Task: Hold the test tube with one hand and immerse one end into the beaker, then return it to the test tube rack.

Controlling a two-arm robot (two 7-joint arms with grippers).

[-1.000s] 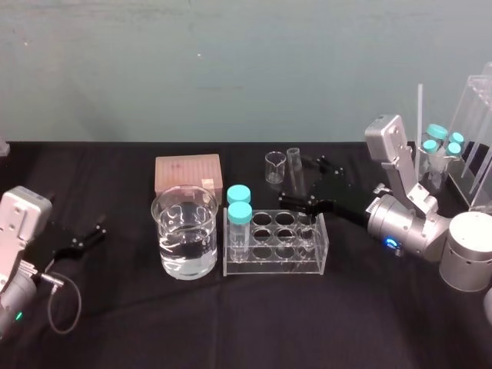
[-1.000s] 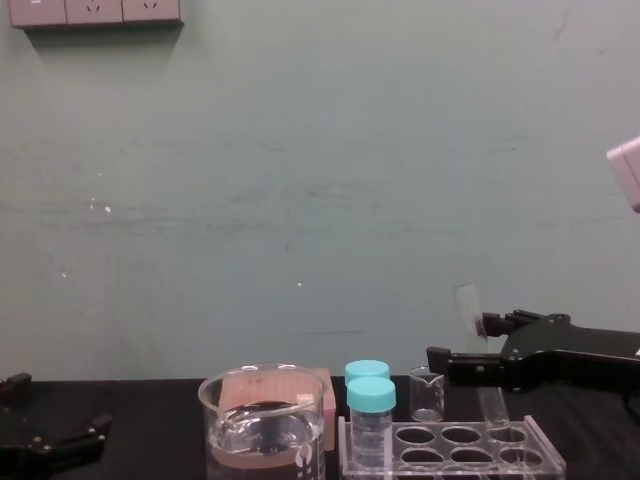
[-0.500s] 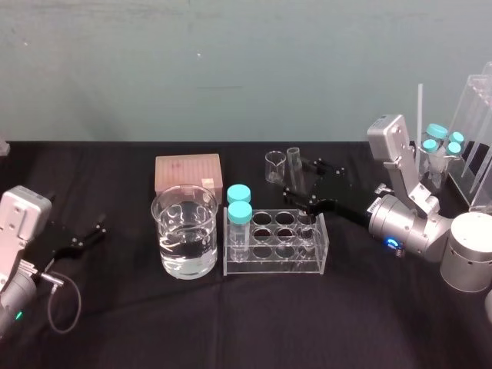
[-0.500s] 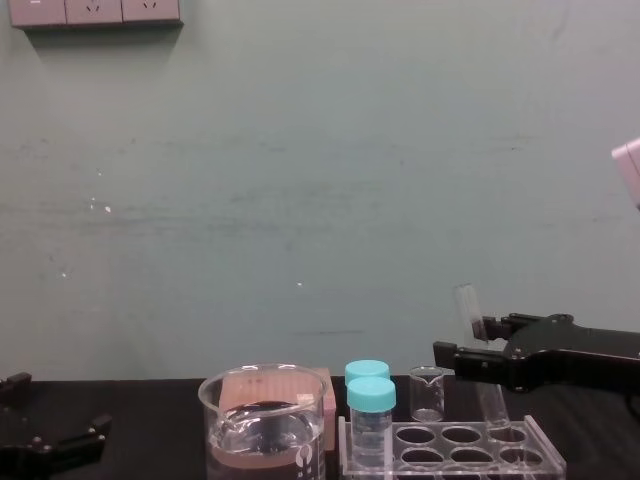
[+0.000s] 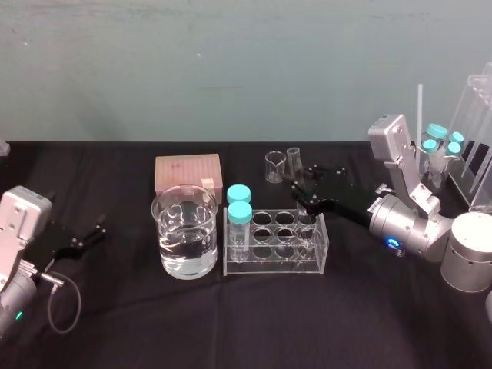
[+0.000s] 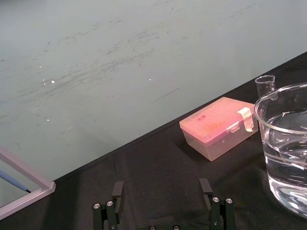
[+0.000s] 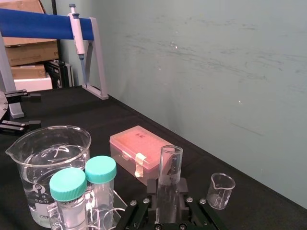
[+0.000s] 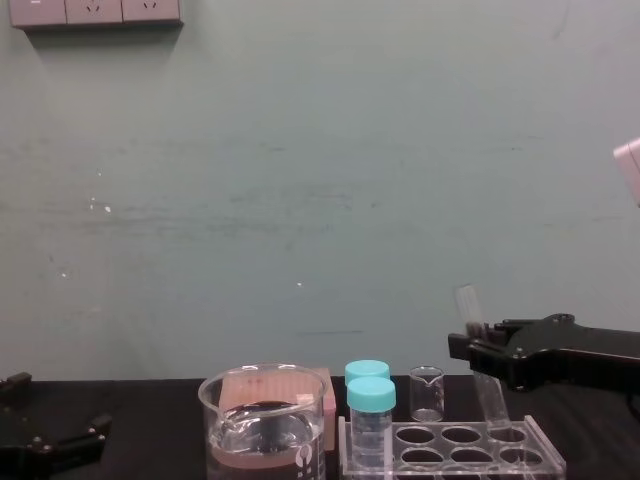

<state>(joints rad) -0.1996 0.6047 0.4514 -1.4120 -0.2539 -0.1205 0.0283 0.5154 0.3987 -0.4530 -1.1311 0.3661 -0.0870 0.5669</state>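
The test tube (image 5: 294, 163) stands slightly tilted in a rear right hole of the clear test tube rack (image 5: 273, 266). My right gripper (image 5: 305, 194) reaches in from the right at the tube's mid height. In the right wrist view both fingers (image 7: 151, 186) press the test tube (image 7: 170, 165) between them. The chest view shows the black gripper (image 8: 478, 350) closed across the tube (image 8: 468, 303) above the rack (image 8: 540, 440). The water-filled beaker (image 5: 184, 231) sits left of the rack. My left gripper (image 5: 73, 240) rests open at the far left, away from everything.
Two teal-capped vials (image 5: 239, 206) occupy the rack's left holes. A tiny glass beaker (image 5: 274, 166) and a pink tip box (image 5: 187, 172) sit behind. A clear stand with more capped vials (image 5: 442, 142) is at the far right. A pipette stand (image 7: 79, 28) lies beyond the beaker.
The right gripper's fingers have closed in from wide open onto the test tube. The tube, rack and left arm stay where they were.
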